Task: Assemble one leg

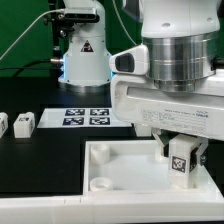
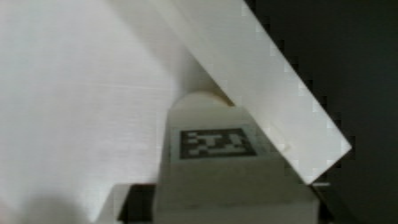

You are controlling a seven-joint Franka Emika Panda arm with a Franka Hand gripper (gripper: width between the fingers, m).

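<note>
My gripper (image 1: 181,158) is shut on a leg (image 1: 181,160), a small white block with a black-and-white tag on its face. It holds the leg upright over the large white panel (image 1: 120,165), near the panel's corner on the exterior view's right. In the wrist view the leg (image 2: 217,150) fills the space between my fingers, its tip close to the panel's raised rim (image 2: 267,90), over the panel's flat face (image 2: 89,90). Two more legs (image 1: 24,122) stand on the black table at the exterior view's left.
The marker board (image 1: 86,116) lies on the table behind the panel. The robot base (image 1: 82,55) stands at the back with cables. A round socket (image 1: 100,183) shows in the panel's near corner at the exterior view's left.
</note>
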